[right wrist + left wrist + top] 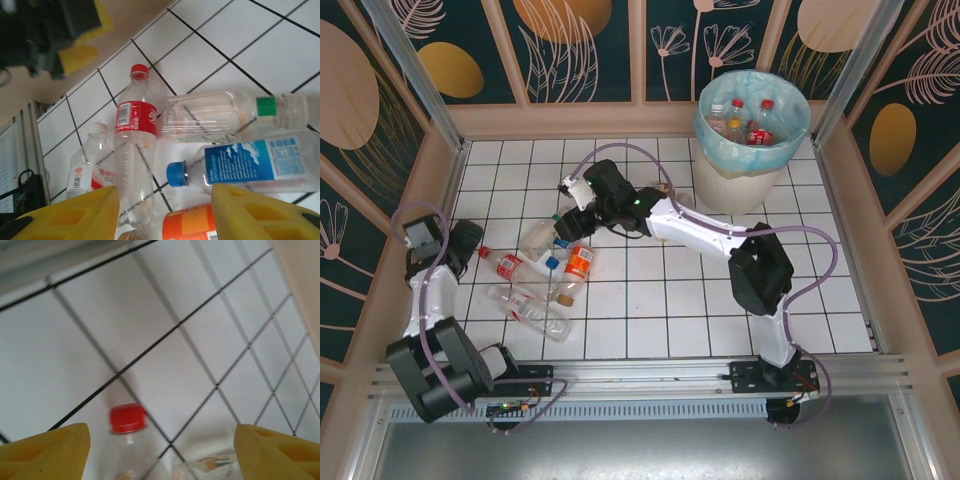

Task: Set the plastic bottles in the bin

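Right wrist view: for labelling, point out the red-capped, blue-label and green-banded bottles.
red-capped bottle (136, 119), right wrist view, on its red label.
blue-label bottle (250, 160), right wrist view, on its blue label.
green-banded bottle (200, 117), right wrist view, on its clear body.

The tabletop (660, 300) was smooth and white, ruled with dark lines, with a faint gloss. The plastic bottles (136, 120) were clear, shiny plastic, with glossy printed labels and smooth coloured caps. The bin (730, 187) looked like smooth white plastic, lined with a thin, crinkled, translucent blue-green bag (713, 140). The fingers (75, 215) of the right end effector (164, 202) were matt yellow plastic, and the rail (650, 372) along the near edge was brushed metal
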Available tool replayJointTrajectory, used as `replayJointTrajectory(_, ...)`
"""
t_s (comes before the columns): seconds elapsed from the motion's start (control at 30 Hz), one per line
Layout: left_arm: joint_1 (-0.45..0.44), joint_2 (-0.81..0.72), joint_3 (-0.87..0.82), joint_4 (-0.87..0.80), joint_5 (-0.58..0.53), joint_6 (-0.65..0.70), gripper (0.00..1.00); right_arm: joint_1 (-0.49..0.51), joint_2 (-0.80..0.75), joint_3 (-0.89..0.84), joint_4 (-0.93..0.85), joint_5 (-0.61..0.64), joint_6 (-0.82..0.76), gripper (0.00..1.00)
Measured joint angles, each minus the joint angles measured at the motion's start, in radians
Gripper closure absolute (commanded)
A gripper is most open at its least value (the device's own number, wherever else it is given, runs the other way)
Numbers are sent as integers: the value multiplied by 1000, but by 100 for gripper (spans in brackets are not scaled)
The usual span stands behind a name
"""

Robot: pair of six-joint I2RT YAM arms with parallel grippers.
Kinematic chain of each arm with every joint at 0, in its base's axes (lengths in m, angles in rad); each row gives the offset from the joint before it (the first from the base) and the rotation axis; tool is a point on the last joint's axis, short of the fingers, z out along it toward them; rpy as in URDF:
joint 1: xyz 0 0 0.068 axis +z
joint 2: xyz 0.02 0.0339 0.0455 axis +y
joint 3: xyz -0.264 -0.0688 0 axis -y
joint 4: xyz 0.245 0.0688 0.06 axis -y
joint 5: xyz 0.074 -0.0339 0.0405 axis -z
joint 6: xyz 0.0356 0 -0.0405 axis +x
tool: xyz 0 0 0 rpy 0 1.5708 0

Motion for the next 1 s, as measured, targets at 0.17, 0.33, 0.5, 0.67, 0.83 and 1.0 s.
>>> replayJointTrajectory(0.17,25,61,-19,6,50,-11,27,-4,-77,-132,42,-8,7,48)
replayJointTrajectory(0.33,25,119,-19,34,96,-11,30,-27,-120,-199,70,-19,7,48)
replayJointTrajectory(0.5,25,177,-19,41,126,-4,33,-75,-140,-250,108,-37,10,48)
replayJointTrajectory(0.67,25,204,-19,43,145,1,34,-110,-140,-276,122,-49,10,48)
replayJointTrajectory(0.83,25,245,-19,68,159,10,39,-120,-140,-277,122,-52,10,48)
replayJointTrajectory(1.0,25,306,1,81,179,14,44,-122,-140,-277,124,-52,11,48)
